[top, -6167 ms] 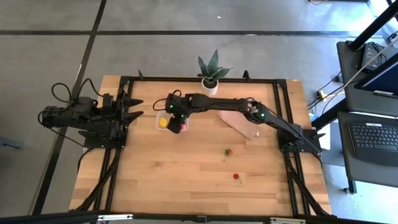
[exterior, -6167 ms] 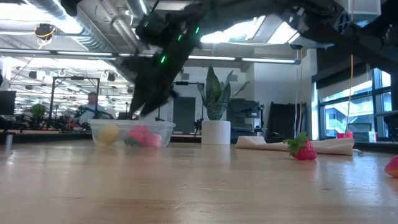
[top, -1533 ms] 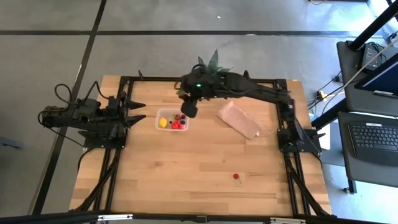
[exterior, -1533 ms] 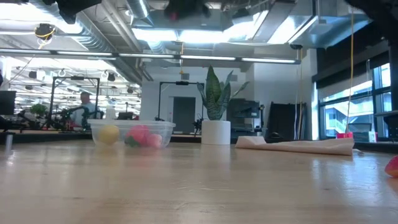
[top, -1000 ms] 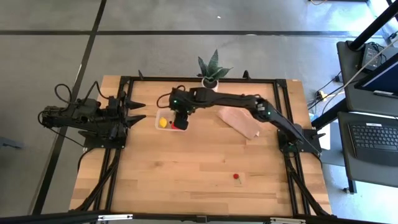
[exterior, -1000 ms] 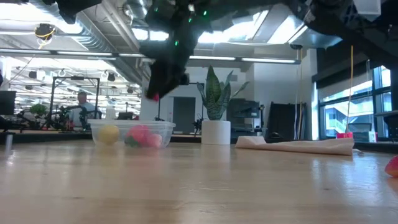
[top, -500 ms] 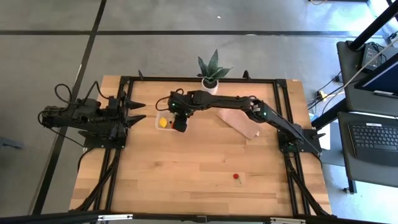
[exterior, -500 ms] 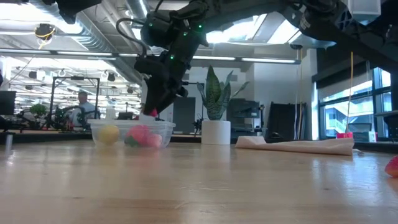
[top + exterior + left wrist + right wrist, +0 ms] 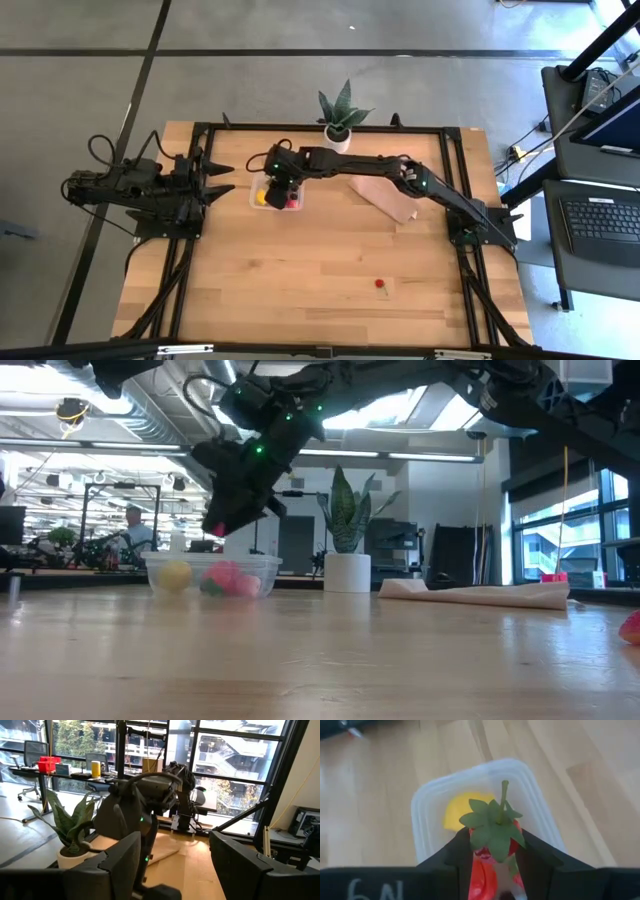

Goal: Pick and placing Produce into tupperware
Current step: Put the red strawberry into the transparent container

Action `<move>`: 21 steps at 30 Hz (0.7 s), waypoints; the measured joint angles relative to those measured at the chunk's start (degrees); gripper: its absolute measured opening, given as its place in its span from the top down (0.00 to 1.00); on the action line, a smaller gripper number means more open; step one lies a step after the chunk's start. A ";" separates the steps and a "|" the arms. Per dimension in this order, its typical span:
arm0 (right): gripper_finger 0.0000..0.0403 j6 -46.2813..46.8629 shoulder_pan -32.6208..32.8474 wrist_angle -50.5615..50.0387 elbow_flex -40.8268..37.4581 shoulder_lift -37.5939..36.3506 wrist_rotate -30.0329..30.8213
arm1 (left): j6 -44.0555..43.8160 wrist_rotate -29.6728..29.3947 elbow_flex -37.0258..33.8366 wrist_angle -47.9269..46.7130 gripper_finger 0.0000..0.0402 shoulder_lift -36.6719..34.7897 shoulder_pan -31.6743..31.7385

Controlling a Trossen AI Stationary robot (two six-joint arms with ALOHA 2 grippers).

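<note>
My right gripper (image 9: 278, 189) hangs over the clear tupperware (image 9: 262, 186), shut on a red strawberry (image 9: 492, 834) with a green leafy cap. In the low view the gripper (image 9: 214, 526) is just above the tupperware's (image 9: 212, 575) rim. Inside the tupperware lie a yellow lemon piece (image 9: 457, 810), pink and red pieces (image 9: 230, 578) and other fruit. One more strawberry (image 9: 380, 284) lies on the bare wood toward the near right. My left gripper (image 9: 175, 865) waits open at the table's left edge (image 9: 215, 178), touching nothing. My right gripper pinches the strawberry's red body (image 9: 511, 845) between its two fingers (image 9: 462, 851), just under the leafy cap. The fingers slant down from above. The strawberry is lifted clear, over the tupperware's open top.
A tan paper-like sheet (image 9: 385, 196) lies right of the tupperware. A potted green plant (image 9: 339, 122) stands at the far edge. The wood in the near half is open apart from the lone strawberry. People and desks show in the room beyond (image 9: 130, 530).
My right gripper has picked up the strawberry from the table and come back to the tupperware, ending over the container's middle. The tupperware and its fruit have stayed put.
</note>
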 joint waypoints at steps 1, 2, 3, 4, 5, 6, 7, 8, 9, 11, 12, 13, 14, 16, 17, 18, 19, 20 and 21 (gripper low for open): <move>0.68 0.01 0.07 0.92 0.02 0.51 0.00 | -0.02 0.00 0.00 0.00 0.43 -0.02 0.00; 0.68 -0.01 0.12 0.90 0.02 0.79 0.00 | -0.02 0.02 0.00 -0.08 0.43 0.00 0.02; 0.68 -0.19 0.12 -0.08 -0.03 1.01 0.01 | -0.02 0.00 0.00 -0.20 0.43 0.00 0.02; 0.68 -0.47 0.12 0.16 -0.02 1.56 0.02 | -0.04 0.00 0.00 -0.18 0.43 -0.02 0.00; 0.68 -0.54 0.12 0.91 -0.02 1.83 0.00 | -0.04 0.02 0.00 -0.26 0.43 -0.02 0.02; 0.68 -0.54 0.13 0.23 -0.02 1.93 0.00 | -0.04 0.02 -0.02 -0.49 0.43 0.00 0.02; 0.68 -0.56 0.15 -0.18 -0.04 1.95 0.02 | -0.06 0.01 -0.04 -0.49 0.43 0.00 0.00; 0.68 -0.65 0.15 0.11 -0.04 1.95 0.02 | -0.07 0.02 -0.04 -0.45 0.43 0.00 0.02; 0.67 -0.99 0.19 0.34 -0.03 1.93 0.02 | -0.07 0.02 -0.04 -0.52 0.43 0.00 0.02; 0.66 -2.03 0.21 0.43 0.00 1.91 0.02 | -0.07 0.02 -0.04 -0.57 0.43 -0.02 0.02; 0.64 -2.04 0.21 0.44 0.00 1.92 0.02 | -0.07 0.02 -0.04 -0.57 0.43 -0.02 0.02; 0.63 -1.98 0.21 0.49 -0.02 1.93 0.02 | -0.07 0.02 -0.04 -0.65 0.43 0.00 0.00; 0.61 -2.01 0.21 0.61 0.00 1.93 0.02 | -0.07 0.02 -0.04 -0.66 0.43 0.00 0.01; 0.57 -2.07 0.21 0.75 0.00 1.92 0.02 | -0.08 0.02 -0.04 -0.63 0.43 -0.02 0.01; 0.55 -2.09 0.21 0.70 0.00 1.93 0.02 | -0.11 0.02 -0.04 -0.66 0.43 0.00 0.00; 0.53 -2.11 0.21 0.62 0.00 1.93 0.02 | -0.16 0.02 -0.04 -0.63 0.43 0.00 0.00; 0.52 -2.18 0.21 0.64 0.00 1.93 0.02 | -0.17 0.02 -0.04 -0.63 0.43 -0.02 0.02; 0.50 -2.27 0.21 0.72 0.00 1.92 0.02 | -0.17 0.02 -0.04 -0.64 0.43 -0.02 0.01; 0.48 -2.29 0.21 0.76 0.00 1.93 0.02 | -0.17 0.02 -0.04 -0.63 0.43 0.00 0.02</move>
